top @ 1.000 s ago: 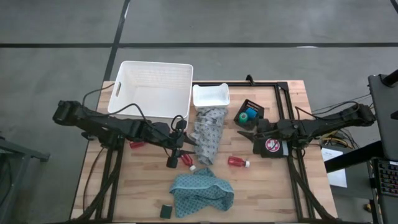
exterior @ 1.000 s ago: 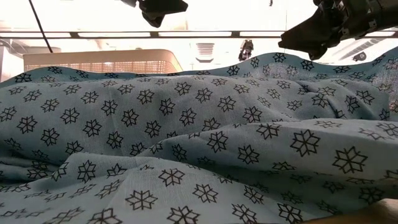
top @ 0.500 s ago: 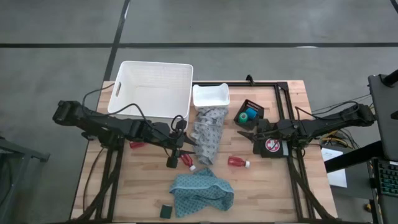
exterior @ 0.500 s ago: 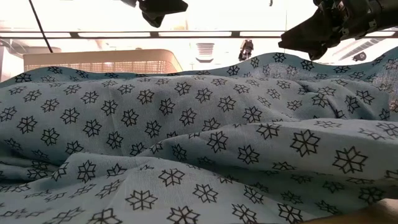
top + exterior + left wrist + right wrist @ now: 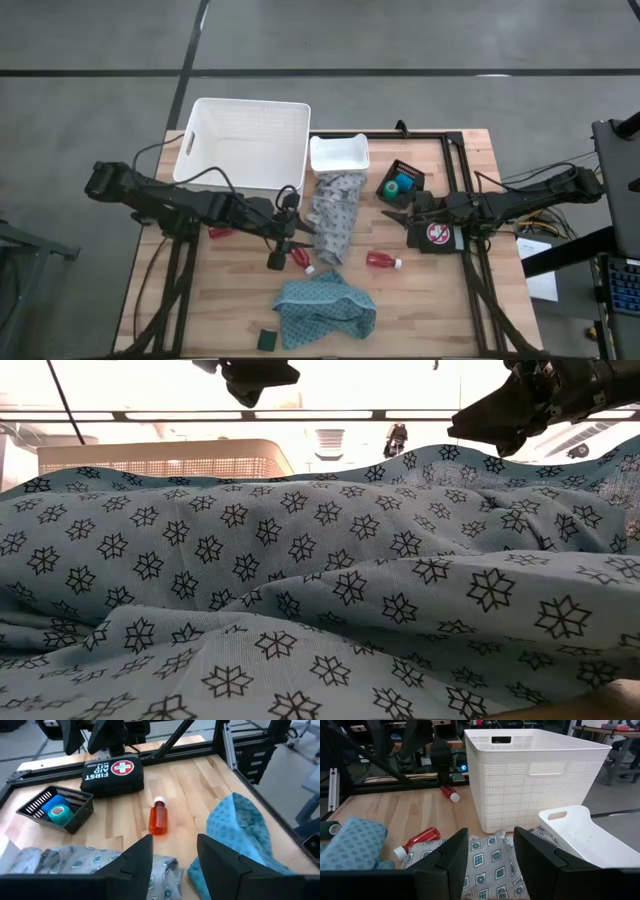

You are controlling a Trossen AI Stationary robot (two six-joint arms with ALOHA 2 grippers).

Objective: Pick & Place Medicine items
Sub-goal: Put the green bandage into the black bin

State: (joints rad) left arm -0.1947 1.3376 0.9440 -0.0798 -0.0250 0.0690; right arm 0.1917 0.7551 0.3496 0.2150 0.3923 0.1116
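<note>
Three red bottles with white caps lie on their sides on the wooden table: one (image 5: 220,232) under my left arm, one (image 5: 300,258) by the grey cloth, one (image 5: 383,261) toward the right. A blue and a green round item sit in a small black basket (image 5: 400,183). My left gripper (image 5: 305,232) hovers open above the grey patterned cloth (image 5: 335,215), pointing right. My right gripper (image 5: 390,213) hovers open beside the first-aid pouch (image 5: 437,235), pointing left. Nothing sits between either pair of fingers (image 5: 137,865) (image 5: 447,860).
A large white basket (image 5: 243,143) and a small white tray (image 5: 339,155) stand at the table's far side. A crumpled teal cloth (image 5: 325,308) lies near the front edge, with a small dark green container (image 5: 267,339) to its left. A black frame (image 5: 455,160) borders the right.
</note>
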